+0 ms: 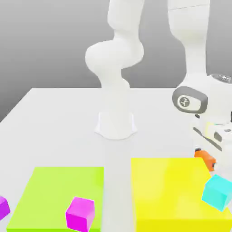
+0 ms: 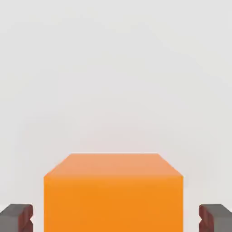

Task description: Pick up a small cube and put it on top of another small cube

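Observation:
The small orange cube (image 2: 113,195) sits on the white table between my two fingertips (image 2: 17,219), with a narrow gap showing on each side of it. My gripper (image 2: 115,219) straddles the cube and its pads are not touching it. In the exterior view the gripper (image 1: 206,153) is low over the table at the right edge, and part of the orange cube (image 1: 205,158) shows just under the hand, beside the far right corner of the yellow mat.
A cyan cube (image 1: 217,192) rests on the yellow mat (image 1: 167,195), close in front of the gripper. A magenta cube (image 1: 80,214) lies on the green mat (image 1: 54,190), a purple cube (image 1: 2,207) at the exterior view's left edge. The arm's base (image 1: 115,124) stands mid-table.

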